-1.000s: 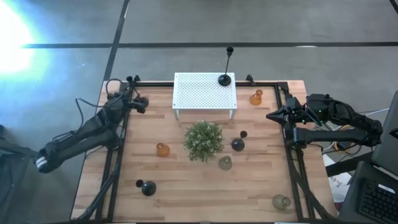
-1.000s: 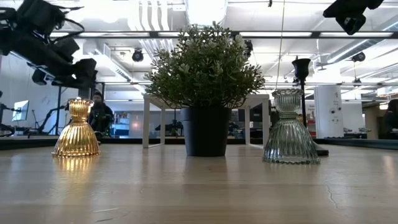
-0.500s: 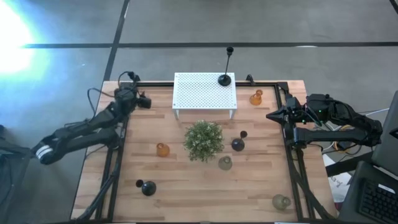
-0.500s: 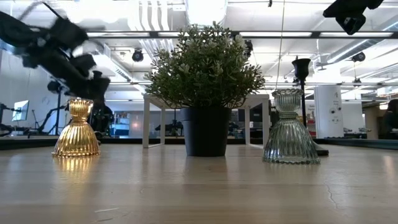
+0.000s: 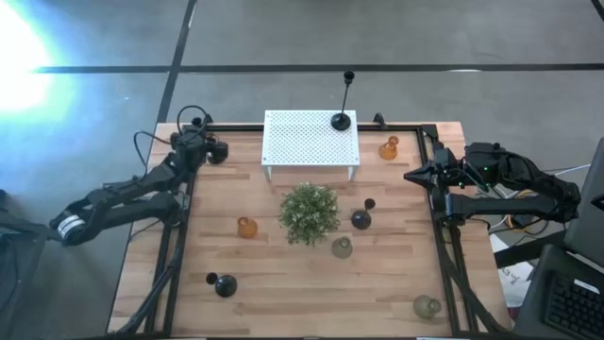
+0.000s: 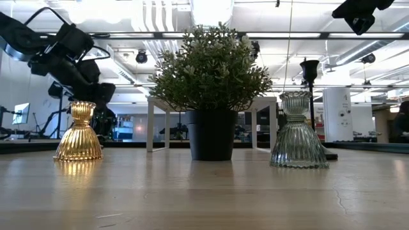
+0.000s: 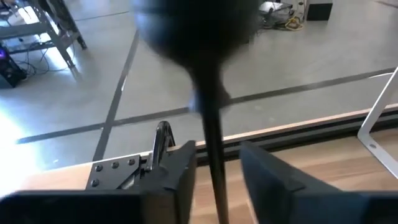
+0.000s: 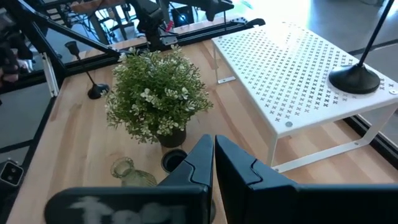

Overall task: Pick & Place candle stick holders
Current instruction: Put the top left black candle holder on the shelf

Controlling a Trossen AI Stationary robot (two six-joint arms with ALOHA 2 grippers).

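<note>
Looking down in the high view: left gripper [image 5: 215,151] over the table's [image 5: 283,293] far-left corner; right gripper [image 5: 411,175] waits at the right edge. White stand [image 5: 311,142] at the far middle carries a tall black stem holder [image 5: 342,120]. Plant [image 5: 310,212] mid-table, with an amber holder [image 5: 246,227] to its left and a grey glass holder [image 5: 342,247] just beside it on the near right. Far amber holder [image 5: 389,148] sits right of the stand.

Low view: amber holder and grey glass holder upright on the wood, either side of the plant; left gripper hangs behind the amber one.

Left wrist view: thin black stem [image 7: 214,162] upright between the two fingers [image 7: 183,174], which stand apart with a narrow gap on each side. Where its base rests is hidden.

Right wrist view: right gripper's fingertips pressed together, holding nothing.
</note>
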